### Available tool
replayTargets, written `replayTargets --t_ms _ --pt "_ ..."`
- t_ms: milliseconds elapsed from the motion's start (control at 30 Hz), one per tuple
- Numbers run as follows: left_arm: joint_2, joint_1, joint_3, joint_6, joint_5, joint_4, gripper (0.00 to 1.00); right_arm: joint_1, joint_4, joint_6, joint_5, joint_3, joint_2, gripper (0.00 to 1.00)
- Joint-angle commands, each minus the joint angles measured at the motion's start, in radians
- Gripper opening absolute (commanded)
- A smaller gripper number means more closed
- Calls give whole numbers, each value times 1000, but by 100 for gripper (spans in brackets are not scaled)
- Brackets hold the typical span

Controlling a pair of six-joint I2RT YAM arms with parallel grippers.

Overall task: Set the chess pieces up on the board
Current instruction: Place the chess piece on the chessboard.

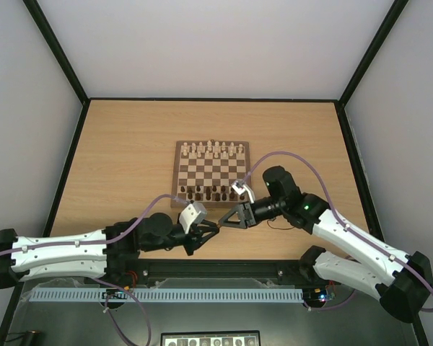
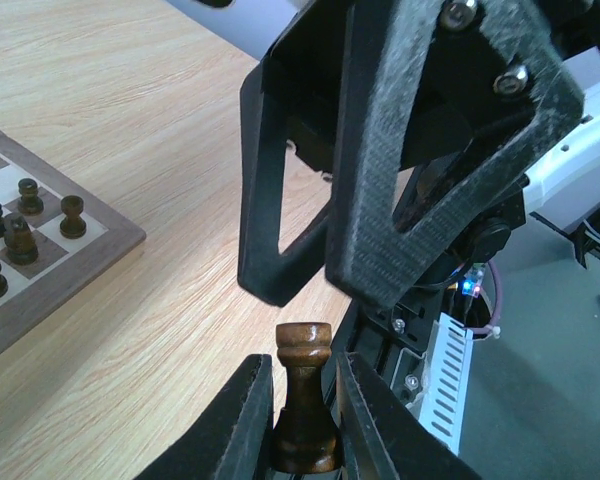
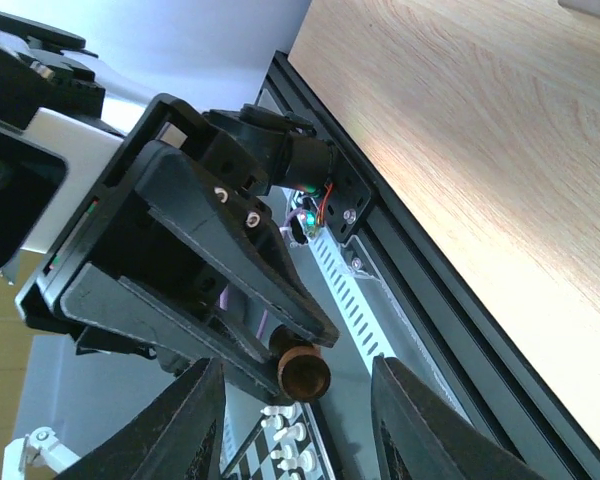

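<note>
The board point(image 1: 213, 173) lies mid-table, with cream pieces on its far rows and dark brown pieces point(image 1: 206, 192) on its near rows; its near corner shows in the left wrist view point(image 2: 100, 250). My left gripper point(image 1: 215, 225) is shut on a dark brown rook point(image 2: 303, 400), held above the table near the board's front edge. My right gripper point(image 1: 225, 220) faces it, open, its fingers point(image 2: 420, 170) just beyond the rook's top. In the right wrist view the rook point(image 3: 302, 371) sits between my open right fingers point(image 3: 195, 420), not touched by them.
The black frame rail point(image 1: 216, 270) and a white slotted cable duct point(image 1: 166, 295) run along the table's near edge. Black posts and white walls enclose the table. Both arms meet in front of the board.
</note>
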Motion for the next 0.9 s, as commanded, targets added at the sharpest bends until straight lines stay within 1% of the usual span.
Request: replayTargets --t_ms 0,133,400,567,733,867 --pt "17 -6 39 23 15 40 18 -3 29 21 -43 -30 3 41" --pt "33 -5 50 30 16 48 17 -4 44 28 -45 -47 1 38" --pt "71 -6 61 36 24 68 17 -3 57 31 -54 -53 1 36" --pt "84 -5 65 36 21 74 17 -3 54 28 -58 -53 -2 28" --pt "88 -5 67 36 14 78 17 -3 46 23 -58 -56 -9 26" --pt "86 -6 69 36 -1 78 17 -3 47 24 -57 -61 -11 21"
